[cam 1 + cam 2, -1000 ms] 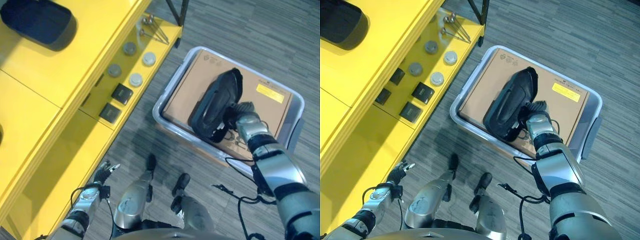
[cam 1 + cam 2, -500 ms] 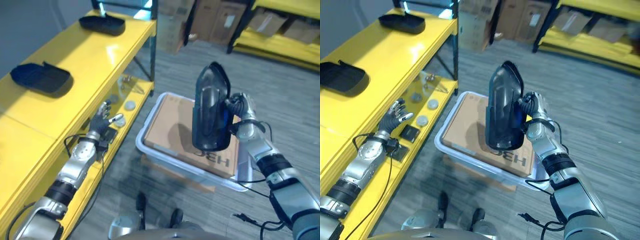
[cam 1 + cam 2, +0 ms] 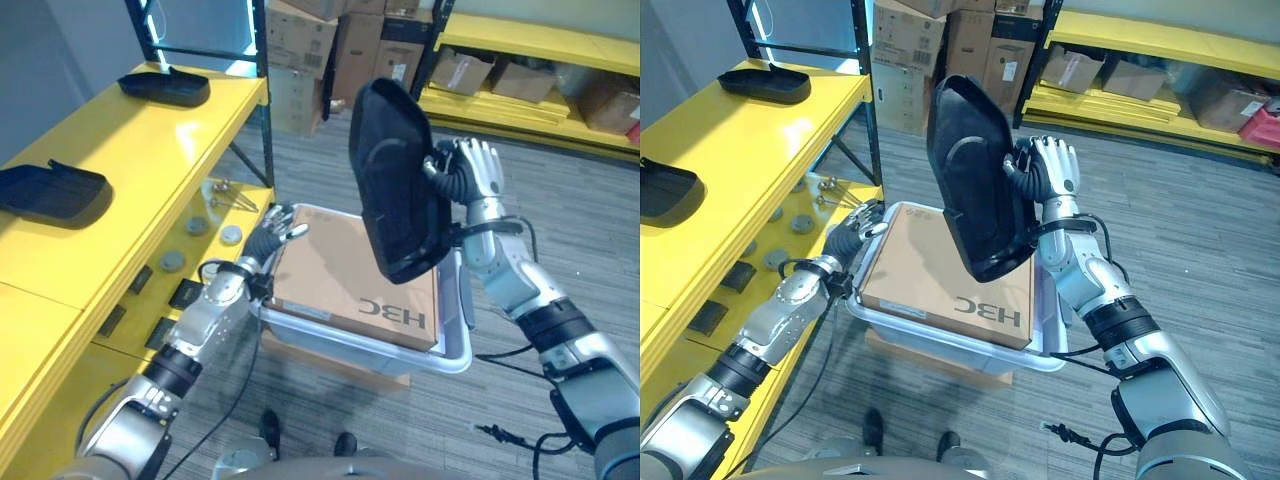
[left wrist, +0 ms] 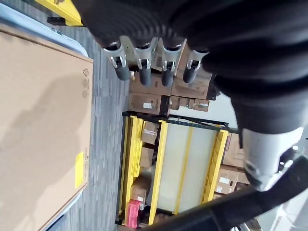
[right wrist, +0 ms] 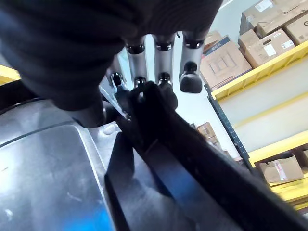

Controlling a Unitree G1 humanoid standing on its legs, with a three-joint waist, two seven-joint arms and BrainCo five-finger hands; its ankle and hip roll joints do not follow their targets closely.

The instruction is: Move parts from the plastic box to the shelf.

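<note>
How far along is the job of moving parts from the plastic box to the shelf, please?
Done: two black parts already lie on the yellow shelf. In hand: the right hand holds a black part above the plastic box. Left: setting it on the shelf. The left hand is open.

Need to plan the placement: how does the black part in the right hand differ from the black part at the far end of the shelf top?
The held part stands nearly upright in the air, above the cardboard box; the far part lies flat on the yellow shelf top. The held part is gripped at its edge by the right hand; the far part lies free. The held one looks bigger, though it is nearer the camera. Both are black, shallow, tray-like shells.
</note>
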